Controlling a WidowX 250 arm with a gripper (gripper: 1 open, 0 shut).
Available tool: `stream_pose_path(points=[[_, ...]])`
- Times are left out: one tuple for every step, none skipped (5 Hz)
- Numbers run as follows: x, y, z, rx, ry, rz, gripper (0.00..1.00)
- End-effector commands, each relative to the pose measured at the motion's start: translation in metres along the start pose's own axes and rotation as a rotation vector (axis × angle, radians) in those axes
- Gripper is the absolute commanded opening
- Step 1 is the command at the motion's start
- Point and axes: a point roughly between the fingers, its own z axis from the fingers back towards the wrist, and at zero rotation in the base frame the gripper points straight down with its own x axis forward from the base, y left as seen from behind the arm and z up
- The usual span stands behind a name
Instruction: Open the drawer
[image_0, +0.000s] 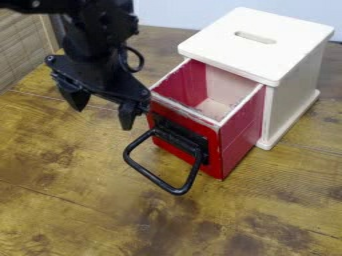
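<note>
One glossy red drawer (203, 122), pulled out, beside the released black gripper (102, 107).

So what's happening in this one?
A single robot arm is working on a red drawer that slides out of a cream wooden box. The drawer already stands pulled out, its pale wood inside showing. The black end effector hangs open just left of it, holding nothing. The large loop handle sticks out above the wooden table.
</note>
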Motion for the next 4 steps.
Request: stream_pose_path(points=[[0.006,-0.003,0.020,0.009,-0.064,0.040,1.00],[-0.010,-0.001,0.025,0.009,-0.074,0.086,1.00],[-0.007,0.011,0.024,0.012,-0.083,0.155,1.00],[0.001,0.022,0.010,0.001,-0.089,0.132,1.00]])
